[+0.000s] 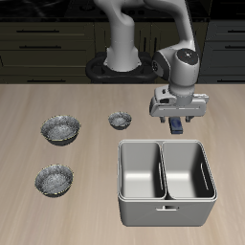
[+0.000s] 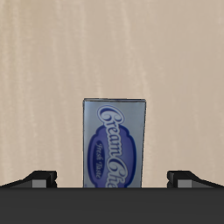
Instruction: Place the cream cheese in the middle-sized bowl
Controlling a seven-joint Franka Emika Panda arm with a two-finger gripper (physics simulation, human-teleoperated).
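Note:
The cream cheese [image 1: 177,126] is a small dark blue box lying flat on the wooden table just behind the grey double tub. In the wrist view its label [image 2: 115,144] reads clearly. My gripper [image 1: 177,121] hangs right over it, open, with the box between the spread fingers [image 2: 40,179] and gaps on both sides. The middle-sized bowl [image 1: 54,179], silvery and crinkled inside, sits far across the table near the front edge, and nothing shows inside it.
A grey metal tub with two compartments [image 1: 165,145] stands between the gripper and the front edge. A slightly larger silvery bowl [image 1: 59,128] sits behind the middle-sized one. A much smaller silvery bowl [image 1: 120,120] stands mid-table.

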